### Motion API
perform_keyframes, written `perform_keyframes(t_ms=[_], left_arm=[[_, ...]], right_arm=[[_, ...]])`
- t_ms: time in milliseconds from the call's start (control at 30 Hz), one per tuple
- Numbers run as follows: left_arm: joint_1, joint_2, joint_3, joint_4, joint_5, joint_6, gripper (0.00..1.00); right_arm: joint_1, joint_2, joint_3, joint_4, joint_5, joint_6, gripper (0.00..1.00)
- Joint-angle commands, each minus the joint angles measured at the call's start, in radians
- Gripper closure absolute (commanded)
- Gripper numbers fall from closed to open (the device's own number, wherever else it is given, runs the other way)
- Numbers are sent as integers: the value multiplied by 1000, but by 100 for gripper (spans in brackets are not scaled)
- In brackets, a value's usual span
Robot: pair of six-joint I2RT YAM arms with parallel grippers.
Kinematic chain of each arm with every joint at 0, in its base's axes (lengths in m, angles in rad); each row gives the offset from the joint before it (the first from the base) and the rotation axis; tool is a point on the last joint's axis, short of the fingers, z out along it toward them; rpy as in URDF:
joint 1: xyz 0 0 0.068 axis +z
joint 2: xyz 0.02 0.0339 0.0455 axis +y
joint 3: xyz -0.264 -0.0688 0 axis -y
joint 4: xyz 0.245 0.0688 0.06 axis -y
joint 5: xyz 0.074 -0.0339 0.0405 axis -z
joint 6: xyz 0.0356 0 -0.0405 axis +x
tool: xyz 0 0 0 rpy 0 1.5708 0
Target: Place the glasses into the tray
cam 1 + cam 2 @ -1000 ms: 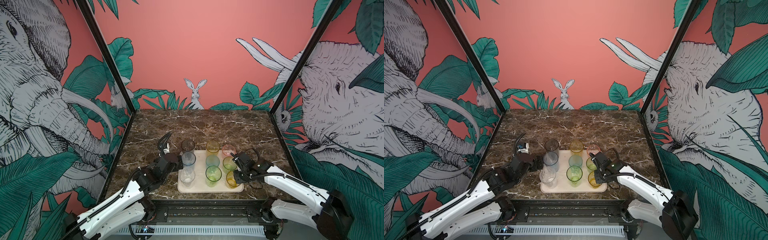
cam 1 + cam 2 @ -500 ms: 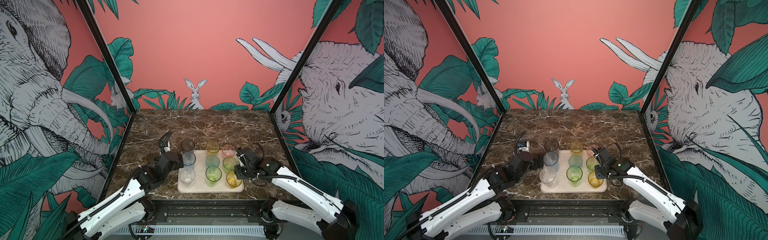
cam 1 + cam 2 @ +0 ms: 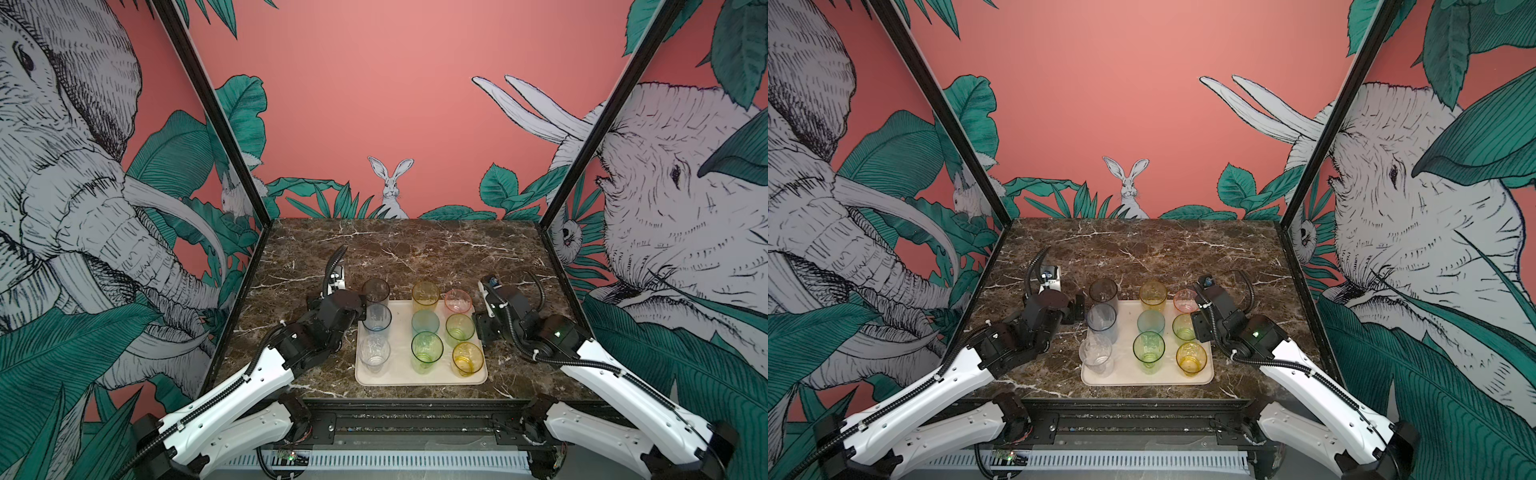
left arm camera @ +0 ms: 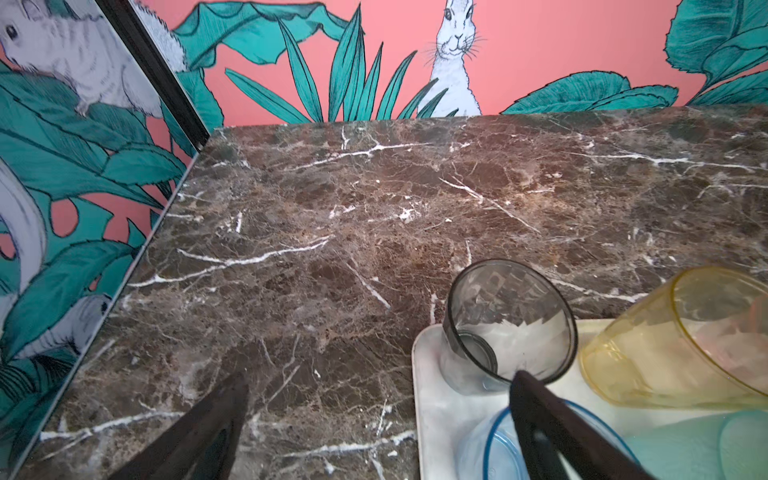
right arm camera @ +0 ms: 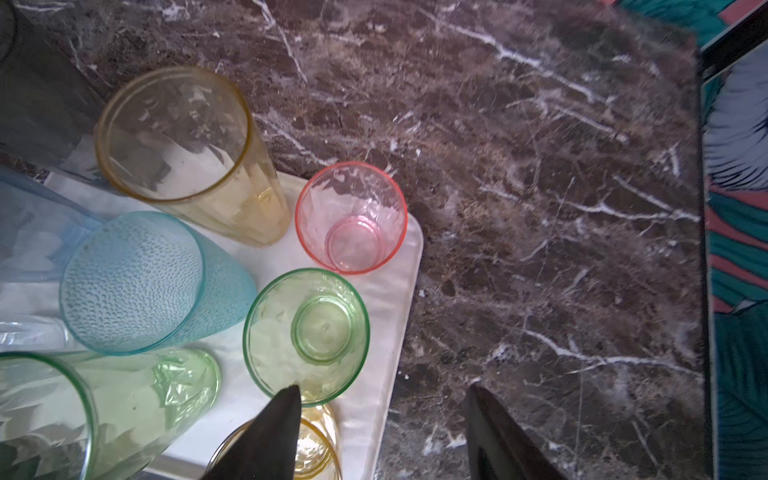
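The cream tray point(image 3: 401, 365) lies on the worktop point(image 3: 415, 249), centred near the front edge. All nine glasses point(image 3: 425, 322) stand upright in it, three columns of three.

Left column, far to near: grey glass point(image 3: 375, 291), blue glass point(image 3: 377, 318), clear glass point(image 3: 375, 353). Right column, far to near: pink glass point(image 3: 457, 300), short green glass point(image 3: 460, 327), yellow glass point(image 3: 468, 358).

The left gripper point(image 4: 380, 376) has its fingers spread wide with nothing between them, just off the tray's left edge beside the blue glass. The right gripper point(image 5: 384, 387) has its fingers apart and empty at the tray's right edge. One finger is over the yellow glass, the other over the worktop.
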Motion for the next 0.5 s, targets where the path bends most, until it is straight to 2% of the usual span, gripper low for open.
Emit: perform_keyframes(t_ms=[0, 133, 333, 467], left_arm=[[16, 11, 45, 105, -89, 177, 1], [70, 36, 64, 182, -108, 278, 1], [224, 80, 74, 266, -45, 324, 1], [309, 106, 40, 374, 1, 362, 1]], right_arm=[[3, -39, -7, 182, 107, -141, 28], [1, -65, -49, 350, 171, -253, 20], [-32, -59, -123, 627, 269, -403, 8], [-102, -24, -160, 756, 286, -448, 2]])
